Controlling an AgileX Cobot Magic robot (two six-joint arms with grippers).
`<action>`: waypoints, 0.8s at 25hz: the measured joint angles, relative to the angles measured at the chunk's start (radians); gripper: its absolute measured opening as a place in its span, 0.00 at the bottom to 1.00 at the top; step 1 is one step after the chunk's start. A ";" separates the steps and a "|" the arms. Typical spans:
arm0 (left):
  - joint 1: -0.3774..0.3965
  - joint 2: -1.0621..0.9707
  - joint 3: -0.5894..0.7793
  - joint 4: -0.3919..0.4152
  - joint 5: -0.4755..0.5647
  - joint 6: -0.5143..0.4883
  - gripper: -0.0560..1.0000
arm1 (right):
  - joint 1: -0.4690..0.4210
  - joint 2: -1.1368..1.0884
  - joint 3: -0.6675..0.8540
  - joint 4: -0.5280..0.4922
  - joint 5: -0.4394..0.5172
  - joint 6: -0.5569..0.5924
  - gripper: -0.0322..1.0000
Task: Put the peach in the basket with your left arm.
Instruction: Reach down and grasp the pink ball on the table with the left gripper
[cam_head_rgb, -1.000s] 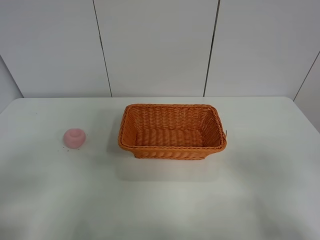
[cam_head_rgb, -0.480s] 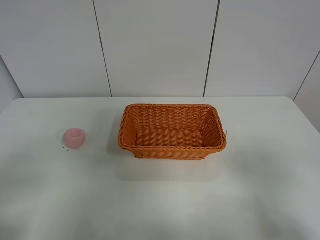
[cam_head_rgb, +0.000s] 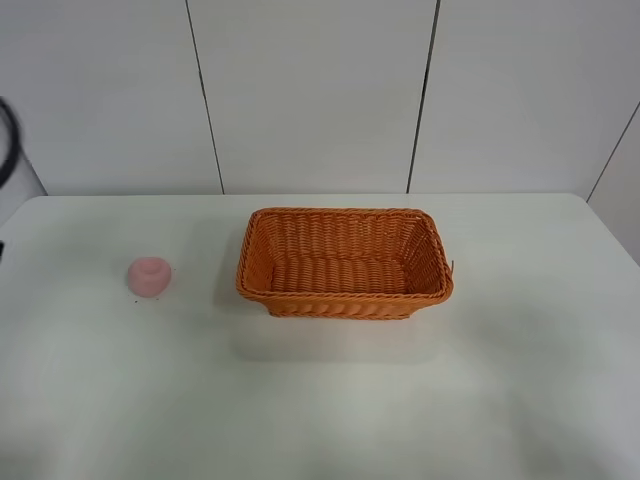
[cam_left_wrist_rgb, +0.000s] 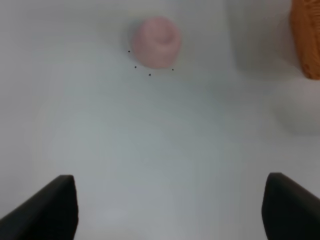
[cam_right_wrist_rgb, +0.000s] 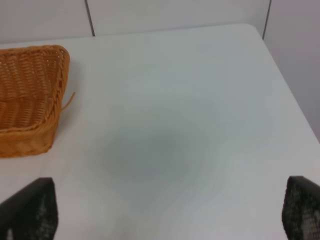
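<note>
The pale pink peach (cam_head_rgb: 149, 276) sits on the white table (cam_head_rgb: 320, 400), well to the left of the orange wicker basket (cam_head_rgb: 345, 297). The basket has nothing in it. In the left wrist view the peach (cam_left_wrist_rgb: 156, 41) lies ahead of my left gripper (cam_left_wrist_rgb: 169, 210), which is open wide and empty, some way short of the fruit. A corner of the basket (cam_left_wrist_rgb: 306, 35) shows at that view's edge. My right gripper (cam_right_wrist_rgb: 169, 212) is open and empty over bare table, to the right of the basket (cam_right_wrist_rgb: 30, 100). Neither gripper shows in the high view.
A black cable loop (cam_head_rgb: 6, 140) of the left arm shows at the far left edge of the high view. A few tiny dark specks (cam_left_wrist_rgb: 149, 74) lie on the table beside the peach. White wall panels stand behind the table.
The black cable of the left arm has come into view at the left edge of the high view. The peach and the basket have not moved.
</note>
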 joint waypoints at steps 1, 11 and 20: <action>0.000 0.085 -0.031 -0.001 -0.014 0.009 0.86 | 0.000 0.000 0.000 0.000 0.000 0.000 0.70; 0.000 0.788 -0.416 -0.006 -0.040 0.034 0.86 | 0.000 0.000 0.000 0.000 0.000 0.000 0.70; 0.000 1.169 -0.646 -0.029 -0.057 0.034 0.86 | 0.000 0.000 0.000 0.000 0.000 0.000 0.70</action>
